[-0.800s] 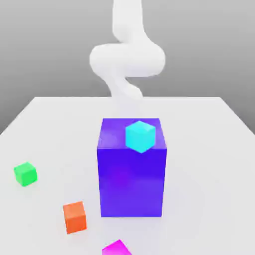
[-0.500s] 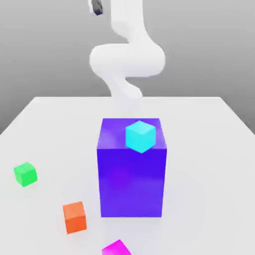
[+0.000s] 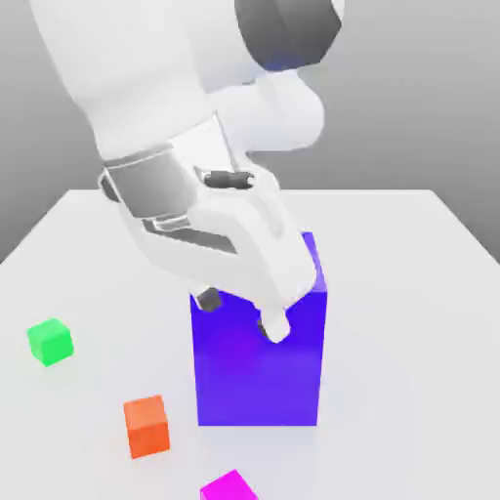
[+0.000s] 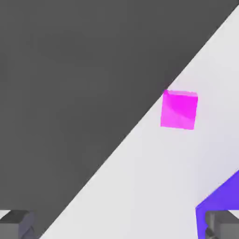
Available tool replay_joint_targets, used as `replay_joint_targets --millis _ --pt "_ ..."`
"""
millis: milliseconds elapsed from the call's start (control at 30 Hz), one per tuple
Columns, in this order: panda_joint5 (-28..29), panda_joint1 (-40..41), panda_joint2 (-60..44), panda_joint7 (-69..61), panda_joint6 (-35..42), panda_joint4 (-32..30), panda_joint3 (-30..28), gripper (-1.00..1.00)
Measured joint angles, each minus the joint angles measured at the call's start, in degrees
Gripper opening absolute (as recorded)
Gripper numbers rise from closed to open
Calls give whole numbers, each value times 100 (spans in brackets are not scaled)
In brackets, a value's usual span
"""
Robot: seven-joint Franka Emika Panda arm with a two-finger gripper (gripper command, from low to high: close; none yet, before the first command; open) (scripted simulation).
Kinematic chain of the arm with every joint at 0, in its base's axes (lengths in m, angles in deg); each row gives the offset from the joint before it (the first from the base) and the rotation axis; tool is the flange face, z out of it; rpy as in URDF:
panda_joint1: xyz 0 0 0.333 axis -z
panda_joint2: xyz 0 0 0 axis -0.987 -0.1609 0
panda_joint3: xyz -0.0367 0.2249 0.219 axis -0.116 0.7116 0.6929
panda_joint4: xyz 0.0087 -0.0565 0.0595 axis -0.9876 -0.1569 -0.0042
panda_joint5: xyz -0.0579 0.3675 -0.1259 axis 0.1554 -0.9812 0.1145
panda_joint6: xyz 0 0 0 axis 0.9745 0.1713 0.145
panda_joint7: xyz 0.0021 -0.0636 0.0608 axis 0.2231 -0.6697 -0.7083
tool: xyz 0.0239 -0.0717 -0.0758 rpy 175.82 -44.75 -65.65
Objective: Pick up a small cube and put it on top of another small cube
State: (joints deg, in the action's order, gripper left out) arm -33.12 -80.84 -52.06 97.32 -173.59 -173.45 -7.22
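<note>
Now jaws (image 3: 239,314) spread wide, empty, magenta cube (image 4: 179,109) on table (image 3: 410,293)

Five blocks on the tabletop (image 3: 410,293)
There were four small cubes, one green (image 3: 49,342), one orange (image 3: 146,426), one magenta (image 3: 229,486), one cyan, plus one big blue-purple block (image 3: 256,376).

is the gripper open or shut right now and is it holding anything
Open and empty. In the hand view the gripper has its fingertips far apart with nothing between them; the magenta cube still lies on the table ahead.
</note>
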Motion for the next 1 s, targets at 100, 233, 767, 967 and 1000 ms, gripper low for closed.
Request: replay_joint_targets --millis 100,233,767,967,1000 --pt "-37 10 -490 608 13 84 -50 0" --pt "-18 8 -1073 1452 -25 186 -145 0" --pt "518 -582 -2558 4926 -584 549 -1089 0" --pt "554 -1114 -2649 6342 -1068 278 -1428 0" --pt "509 -1234 -2618 6579 -1195 171 -1475 0"
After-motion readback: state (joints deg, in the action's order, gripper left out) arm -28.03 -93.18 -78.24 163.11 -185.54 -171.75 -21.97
